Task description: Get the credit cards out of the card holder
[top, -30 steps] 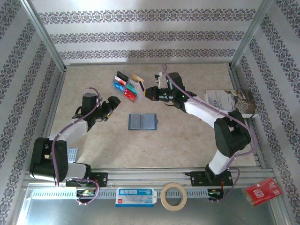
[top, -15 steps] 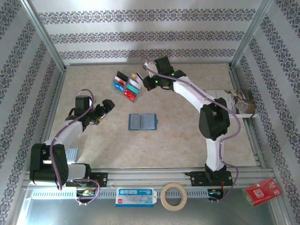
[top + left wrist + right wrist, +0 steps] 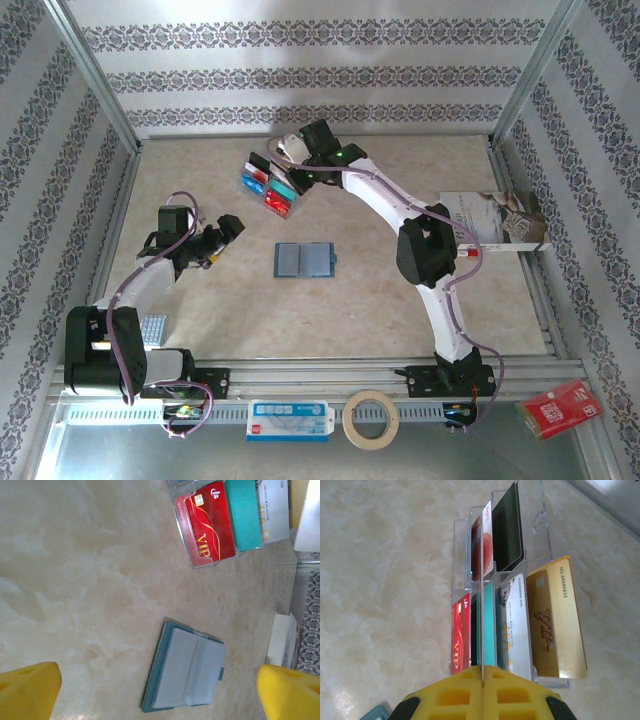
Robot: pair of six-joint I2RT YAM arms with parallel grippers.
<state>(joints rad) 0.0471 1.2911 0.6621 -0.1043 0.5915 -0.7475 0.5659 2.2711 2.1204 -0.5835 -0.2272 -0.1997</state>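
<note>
Several credit cards (image 3: 517, 630) edge-on in clear rack (image 3: 540, 525), some faces readable

We hold left arm low at near left, elbow bent, forearm angled right. Left gripper (image 3: 228, 229) points right, jaws spread wide. We stretch right arm far across to far centre, wrist turned left. Right gripper (image 3: 482, 680) closed, yellow fingers (image 3: 450, 692) pressed flush together.

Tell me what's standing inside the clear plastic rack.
Upright cards: red VIP card, teal card, white card, gold VIP card, black card, red-and-white card. Their faces overlap, so any card behind them is covered.
</note>
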